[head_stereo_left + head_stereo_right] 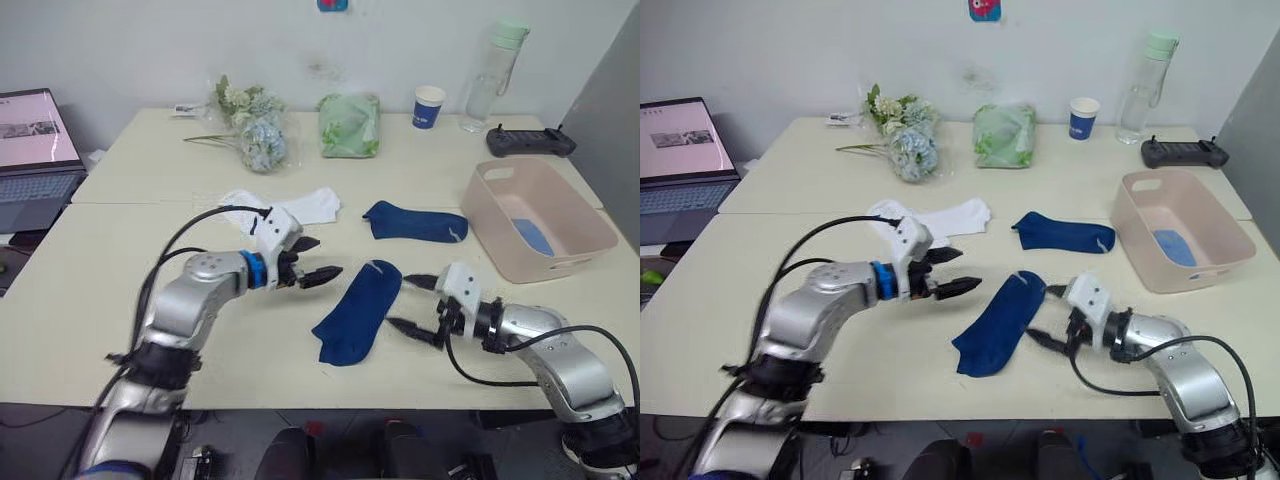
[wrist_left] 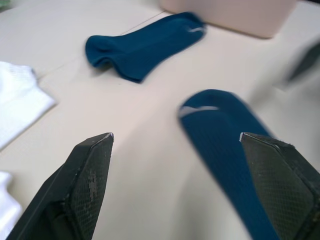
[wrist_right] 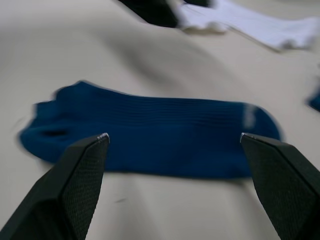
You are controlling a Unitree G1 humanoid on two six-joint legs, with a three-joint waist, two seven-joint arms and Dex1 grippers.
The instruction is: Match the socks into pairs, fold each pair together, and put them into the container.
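Navy knit lies flat on the cream table (image 1: 130, 250): the near navy sock (image 1: 360, 310) stretches diagonally between the two grippers, touched by neither. The left gripper (image 1: 312, 259) hovers just beside the sock's upper end on the robot's left, fingers (image 2: 87, 175) spread wide with nothing between them; in its wrist view the sock runs up past the one finger's side. The right gripper (image 1: 415, 303) sits just beside the sock's other long edge, also spread wide and empty, and its wrist view shows the whole sock lying crosswise beyond its fingers (image 3: 80, 175). A second navy sock (image 1: 416, 224) lies farther back, apart from the first, between the white socks (image 1: 290, 205) and the pale pink tub (image 1: 540, 215). A light blue sock (image 1: 533, 236) lies inside the tub.
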